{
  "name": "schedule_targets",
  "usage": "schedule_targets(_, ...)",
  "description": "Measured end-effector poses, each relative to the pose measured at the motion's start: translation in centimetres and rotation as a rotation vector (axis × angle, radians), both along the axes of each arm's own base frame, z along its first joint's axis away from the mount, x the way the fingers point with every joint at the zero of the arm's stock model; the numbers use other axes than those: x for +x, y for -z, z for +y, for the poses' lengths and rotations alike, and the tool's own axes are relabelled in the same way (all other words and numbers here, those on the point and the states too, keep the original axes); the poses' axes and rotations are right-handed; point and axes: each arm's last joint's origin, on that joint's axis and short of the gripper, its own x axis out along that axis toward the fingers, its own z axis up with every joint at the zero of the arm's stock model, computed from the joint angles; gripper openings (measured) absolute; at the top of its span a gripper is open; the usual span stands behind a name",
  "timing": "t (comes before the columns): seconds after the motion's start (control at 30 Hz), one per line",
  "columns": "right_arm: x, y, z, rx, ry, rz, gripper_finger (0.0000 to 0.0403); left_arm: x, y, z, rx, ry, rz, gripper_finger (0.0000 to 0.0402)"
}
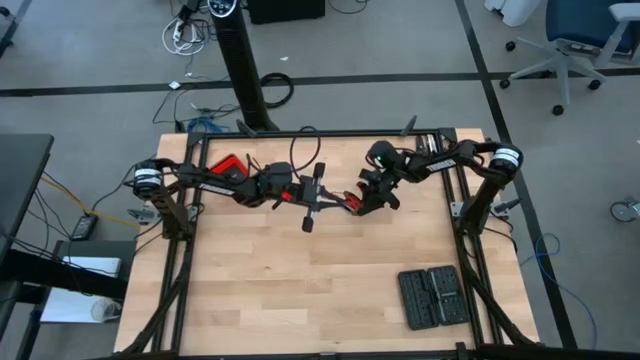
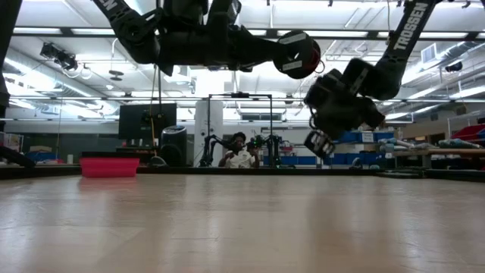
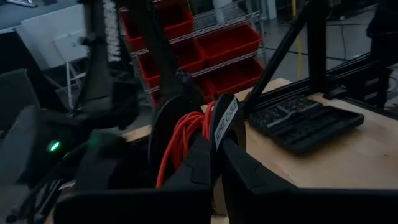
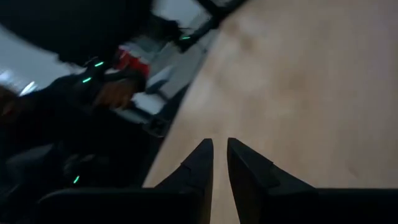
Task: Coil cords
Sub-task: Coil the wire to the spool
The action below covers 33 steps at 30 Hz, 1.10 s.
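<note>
The red wire (image 3: pixel 184 138) is glossy and very thin, wound in loose loops on a black spool (image 3: pixel 166 129) with flat round flanges and a white label, at the centre of the left wrist view. The left gripper (image 3: pixel 216 163) has its two dark, matte, wedge-shaped fingers pressed together at the rim of that spool. Whether they actually pinch anything is hidden by the flange.

Seen from above, both arms meet over the upper middle of the pale wood-grain table (image 1: pixel 300 290). The left gripper (image 1: pixel 312 205) reaches in from the frame's left. The right gripper (image 1: pixel 372 195) comes from the right, and a bit of red (image 1: pixel 350 199) shows between them. The spool itself is hard to pick out there under the dark arm parts.

In the right wrist view the right gripper (image 4: pixel 219 159) has its fingers a narrow slit apart, and nothing can be seen between them over the blurred tabletop.

A ribbed black case (image 1: pixel 431 296) lies open at the lower right of the overhead frame. From table height both arms hang above the surface, cut off at the top edge.
</note>
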Motion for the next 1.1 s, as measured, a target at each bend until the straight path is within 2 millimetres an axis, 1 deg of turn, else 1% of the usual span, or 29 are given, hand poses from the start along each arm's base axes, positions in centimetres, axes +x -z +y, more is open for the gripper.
schedule_targets(0.1,-0.9,0.5,-1.1,-0.008,0.082,0.064,0.005,0.0,0.0,-0.1,-0.001,0.024,0.0,0.0014)
schedule_targets(0.2,-1.2,0.7,-1.8,-0.03,0.133,0.085,0.005,0.0,0.1,-0.1,-0.004,0.029,0.014,0.0014)
schedule_targets(0.4,-1.4,0.9,-1.9,-0.047,0.169,0.125,0.005,-0.1,1.0,-0.1,-0.019,0.028,0.102,0.0015)
schedule_targets(0.57,-1.5,0.9,-2.3,-0.072,0.224,0.156,0.005,-0.2,1.9,-0.4,-0.026,-0.015,0.196,0.0015)
schedule_targets(0.67,-1.8,0.3,-2.6,-0.116,0.28,0.165,0.005,-0.3,2.4,-0.8,-0.027,-0.034,0.257,0.0015)
schedule_targets(0.83,-2.3,-1.5,-2.6,-0.214,0.336,0.131,0.005,-0.4,3.1,-1.7,-0.016,-0.075,0.334,0.0015)
schedule_targets(0.97,-2.4,-2.8,-2.1,-0.302,0.352,0.095,0.005,-0.6,3.9,-2.4,-0.01,-0.106,0.418,0.0015)
schedule_targets(1.1,-2.1,-3.5,-1.5,-0.408,0.373,0.07,0.005,-0.9,4.5,-2.9,-0.061,-0.17,0.495,0.0014)
